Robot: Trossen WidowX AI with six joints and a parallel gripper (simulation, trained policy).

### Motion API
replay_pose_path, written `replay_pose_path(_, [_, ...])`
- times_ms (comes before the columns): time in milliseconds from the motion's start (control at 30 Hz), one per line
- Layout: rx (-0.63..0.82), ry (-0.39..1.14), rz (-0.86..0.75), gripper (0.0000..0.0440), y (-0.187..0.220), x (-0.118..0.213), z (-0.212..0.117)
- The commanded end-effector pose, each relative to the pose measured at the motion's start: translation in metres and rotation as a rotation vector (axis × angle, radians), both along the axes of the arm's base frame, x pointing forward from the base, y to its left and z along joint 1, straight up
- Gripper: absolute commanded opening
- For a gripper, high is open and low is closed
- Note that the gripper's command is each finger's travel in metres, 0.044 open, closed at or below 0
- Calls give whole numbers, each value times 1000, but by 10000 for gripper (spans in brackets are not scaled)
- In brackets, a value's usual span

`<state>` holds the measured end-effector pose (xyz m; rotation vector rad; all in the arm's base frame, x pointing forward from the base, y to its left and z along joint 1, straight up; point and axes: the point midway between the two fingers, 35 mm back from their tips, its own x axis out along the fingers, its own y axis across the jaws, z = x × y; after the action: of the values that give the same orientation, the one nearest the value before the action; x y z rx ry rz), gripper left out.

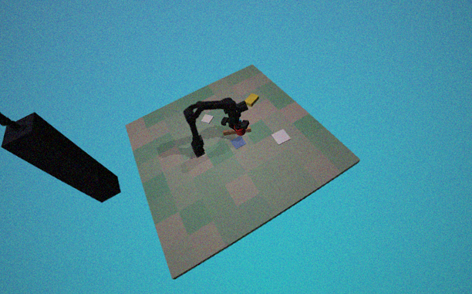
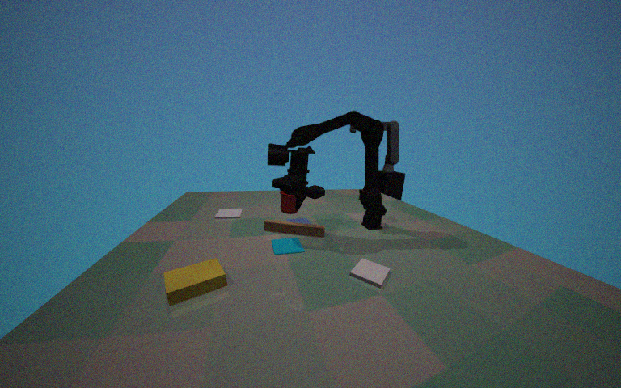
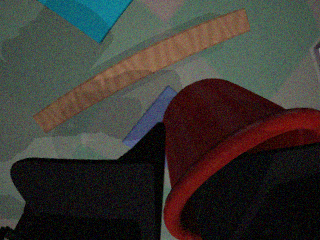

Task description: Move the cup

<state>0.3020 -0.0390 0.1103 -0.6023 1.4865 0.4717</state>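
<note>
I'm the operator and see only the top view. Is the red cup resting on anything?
Observer: No. The exterior view shows the red cup raised, a gap beneath it.

Operator: The arm covers the ground past the brown wooden bar. What lies there?

Observer: A flat cyan square pad, across the wooden bar from the blue square pad.

Operator: How does the gripper hold the cup?

Observer: In the wrist view, the gripper pinches its wall, one finger outside, one inside.

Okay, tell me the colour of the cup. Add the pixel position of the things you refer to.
Red (image 1: pixel 240 131) (image 2: pixel 288 202) (image 3: pixel 215 120), clearest in the wrist view.
</note>
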Motion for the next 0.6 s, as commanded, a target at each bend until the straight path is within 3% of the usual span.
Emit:
replay_pose_path(0, [7,-26,14,0,10,7,8])
replay_pose_path(567, [25,-105,102,0,68,33,14])
